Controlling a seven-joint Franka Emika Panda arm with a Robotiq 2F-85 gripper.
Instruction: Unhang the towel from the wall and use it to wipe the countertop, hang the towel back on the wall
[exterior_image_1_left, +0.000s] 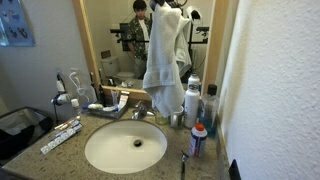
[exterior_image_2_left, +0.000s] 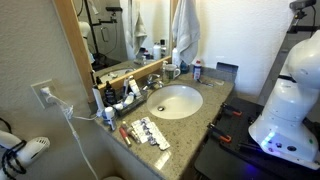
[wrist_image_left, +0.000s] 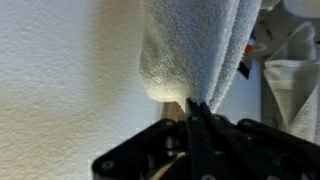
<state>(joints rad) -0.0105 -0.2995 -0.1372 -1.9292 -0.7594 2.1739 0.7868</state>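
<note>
The off-white towel hangs down in front of the mirror, above the back of the countertop. In an exterior view its top is bunched at my gripper, near the top edge. It also hangs at the back in the other exterior view, over the countertop. In the wrist view my gripper's fingers are pressed together on a fold of the towel, with the white wall beside it. The wall lies left of the towel.
A white sink with a faucet is set in the counter. Bottles stand at the back right, tubes lie at the near end. The wood mirror frame, a black bin and a hair dryer are nearby.
</note>
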